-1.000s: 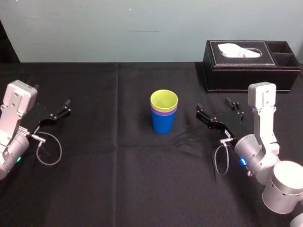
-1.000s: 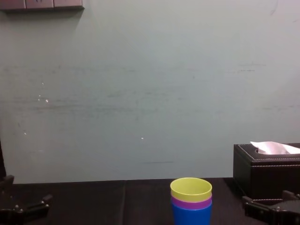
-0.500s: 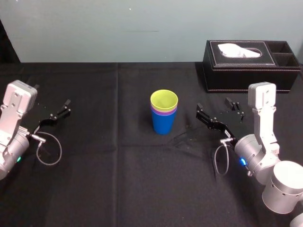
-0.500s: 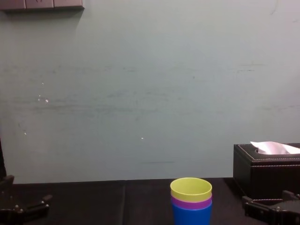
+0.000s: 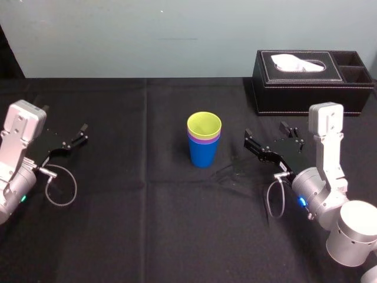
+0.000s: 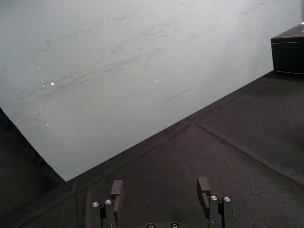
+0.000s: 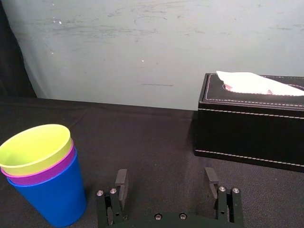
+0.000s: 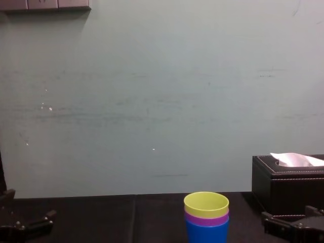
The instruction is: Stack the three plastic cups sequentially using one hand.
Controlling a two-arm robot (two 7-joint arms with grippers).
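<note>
The three plastic cups stand nested in one stack at the table's middle: the blue cup (image 5: pixel 204 153) at the bottom, the purple cup (image 5: pixel 204 140) inside it, the yellow-green cup (image 5: pixel 204 125) on top. The same stack shows in the chest view (image 8: pixel 206 217) and in the right wrist view (image 7: pixel 45 173). My right gripper (image 5: pixel 268 137) sits to the right of the stack, apart from it, open and holding nothing; its fingers (image 7: pixel 121 183) show spread wide. My left gripper (image 5: pixel 63 137) rests open at the far left, fingers (image 6: pixel 117 192) apart over bare cloth.
A black tissue box (image 5: pixel 309 81) with a white tissue stands at the back right, behind my right arm. The black tablecloth (image 5: pixel 147 224) covers the table up to the pale wall (image 5: pixel 147 35).
</note>
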